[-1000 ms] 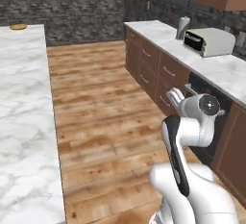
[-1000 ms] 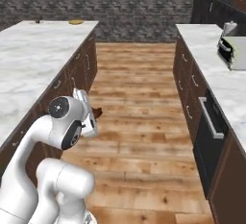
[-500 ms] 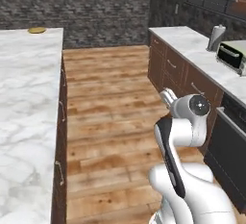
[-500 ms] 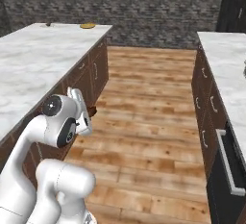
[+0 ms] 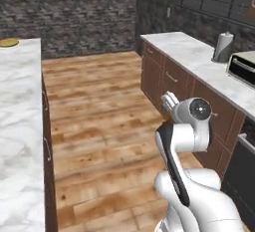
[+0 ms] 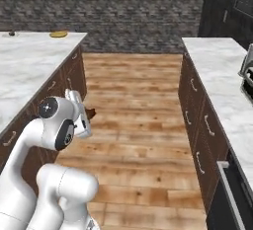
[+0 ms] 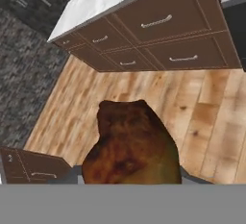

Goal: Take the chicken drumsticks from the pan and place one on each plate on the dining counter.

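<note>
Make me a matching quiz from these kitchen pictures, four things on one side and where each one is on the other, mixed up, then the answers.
Things:
1. drumstick
2. yellow plate
3. paper towel roll
4. wood floor

Places:
A. far end of the dining counter
B. between the two counters
C. in the gripper
D. on the worktop by the wall

Pairs: 1-C, 2-A, 3-D, 4-B

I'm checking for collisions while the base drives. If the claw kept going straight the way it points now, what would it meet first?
Judging by the hand view, the claw, shut on a brown roasted chicken drumstick, points down at the wooden plank floor, probably just short of the brown drawer fronts; depth is unclear.
</note>
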